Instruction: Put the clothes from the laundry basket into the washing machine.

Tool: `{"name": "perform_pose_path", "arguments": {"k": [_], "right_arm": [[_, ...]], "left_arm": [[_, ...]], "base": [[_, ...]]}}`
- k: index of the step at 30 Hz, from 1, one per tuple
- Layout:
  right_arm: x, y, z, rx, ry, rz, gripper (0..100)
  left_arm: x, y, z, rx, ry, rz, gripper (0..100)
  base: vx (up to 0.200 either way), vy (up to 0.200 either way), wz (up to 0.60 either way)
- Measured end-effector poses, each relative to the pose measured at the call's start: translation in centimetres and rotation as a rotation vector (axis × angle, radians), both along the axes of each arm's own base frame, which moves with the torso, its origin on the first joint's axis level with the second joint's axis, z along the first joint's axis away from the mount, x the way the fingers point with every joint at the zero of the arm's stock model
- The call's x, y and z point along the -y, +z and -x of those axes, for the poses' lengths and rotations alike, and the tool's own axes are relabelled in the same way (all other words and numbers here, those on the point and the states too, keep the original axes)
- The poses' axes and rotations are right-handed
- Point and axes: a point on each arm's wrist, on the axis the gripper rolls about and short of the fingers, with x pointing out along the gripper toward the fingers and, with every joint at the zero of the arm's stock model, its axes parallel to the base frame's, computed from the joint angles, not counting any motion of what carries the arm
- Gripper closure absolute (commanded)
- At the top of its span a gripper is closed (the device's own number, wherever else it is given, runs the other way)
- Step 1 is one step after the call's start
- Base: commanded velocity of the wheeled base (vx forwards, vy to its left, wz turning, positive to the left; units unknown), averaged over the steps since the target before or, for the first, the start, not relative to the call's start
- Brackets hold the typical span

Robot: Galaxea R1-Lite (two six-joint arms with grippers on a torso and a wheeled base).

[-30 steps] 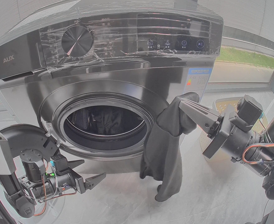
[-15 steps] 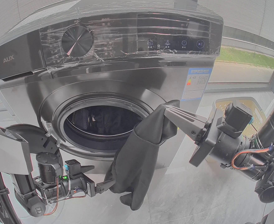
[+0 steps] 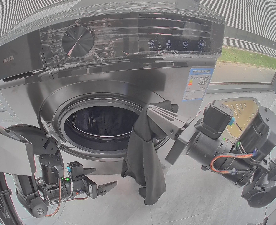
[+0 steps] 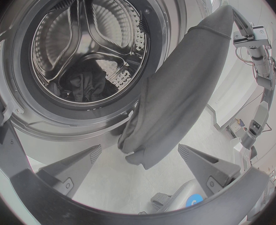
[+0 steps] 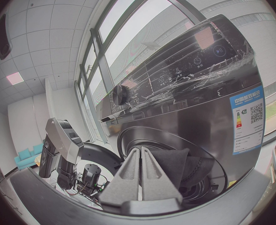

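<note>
The grey washing machine point(image 3: 113, 75) stands with its round drum opening point(image 3: 103, 125) uncovered. Dark clothes point(image 3: 106, 121) lie inside the drum point(image 4: 91, 44). My right gripper point(image 3: 149, 108) is shut on the top of a dark grey garment point(image 3: 144, 160) at the right rim of the opening. The garment point(image 4: 178, 88) hangs down in front of the machine, its hem just above the floor. My left gripper point(image 3: 100, 177) is open, low before the machine, left of the garment's hem and apart from it.
The machine's door point(image 3: 22, 138) is swung open at the left, behind my left arm. A yellow-white laundry basket point(image 3: 241, 107) sits on the floor to the machine's right, behind my right arm. Grey tiled floor point(image 3: 191, 197) lies in front.
My right gripper has carried the garment left, from beside the machine to the rim of the drum opening. The cloth swung onto my left gripper's tip, then fell back to hang clear.
</note>
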Motion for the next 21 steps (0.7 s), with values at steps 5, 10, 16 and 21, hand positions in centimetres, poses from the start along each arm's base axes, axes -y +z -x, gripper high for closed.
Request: {"name": "perform_pose_path", "arguments": {"k": [5,10,16,21], "right_arm": [[-0.4,0.0,-0.1,0.0,0.004,-0.004,100],[-0.7,0.0,-0.1,-0.004,0.011,-0.01,100],[-0.8,0.1,0.2,-0.002,0.022,-0.013,100],[-0.8,0.1,0.3,0.0,0.025,-0.015,100]], "left_arm": [[0.1,-0.3,-0.2,-0.007,-0.005,-0.001,0],[0.4,-0.7,-0.9,-0.003,-0.004,-0.001,0],[0.8,-1.5,-1.9,-0.006,-0.005,-0.002,0],[1.3,-1.9,-2.9,0.001,-0.027,0.012,0]], "base": [[0.0,0.0,0.0],[0.0,0.0,0.0],[0.0,0.0,0.0],[0.0,0.0,0.0]]}}
